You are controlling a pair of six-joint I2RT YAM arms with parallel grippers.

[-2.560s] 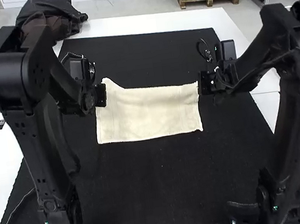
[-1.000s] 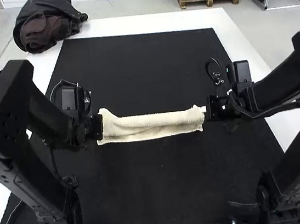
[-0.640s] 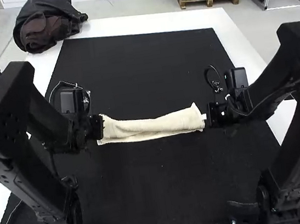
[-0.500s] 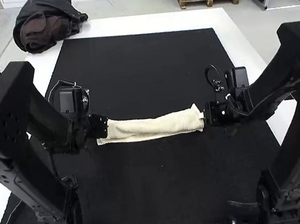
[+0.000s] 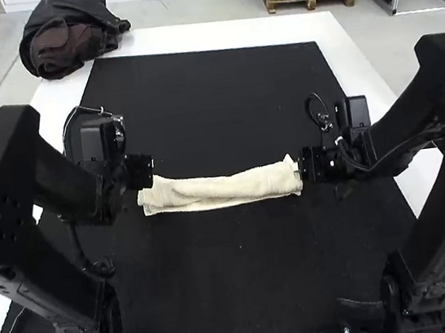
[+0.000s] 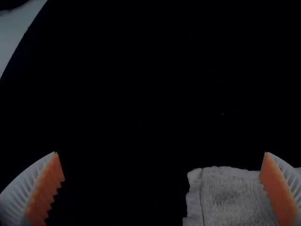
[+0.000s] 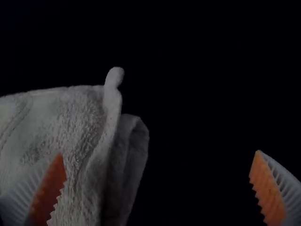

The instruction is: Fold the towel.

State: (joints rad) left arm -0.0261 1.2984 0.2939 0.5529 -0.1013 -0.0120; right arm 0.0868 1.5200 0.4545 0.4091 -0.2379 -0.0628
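- Towel (image 5: pixel 225 187) lies as a folded strip on the black mat (image 5: pixel 238 287).
- Left gripper (image 5: pixel 143 170), fingers apart, is at its ten o'clock.
- Right gripper (image 5: pixel 306 165), fingers apart, is at three o'clock.

The towel (image 5: pixel 233 185) is plain cream. Beneath it, the mat (image 5: pixel 237 279) is solid black, and the tabletop (image 5: pixel 189 38) is white. Both arms are black; the grippers' ribbed fingers (image 6: pixel 23 188) are white with orange pads (image 7: pixel 268 188).

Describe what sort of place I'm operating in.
Probably a robotics lab or test station: a left arm and right arm stand at a white table with a black mat, a cream towel lying folded between them.
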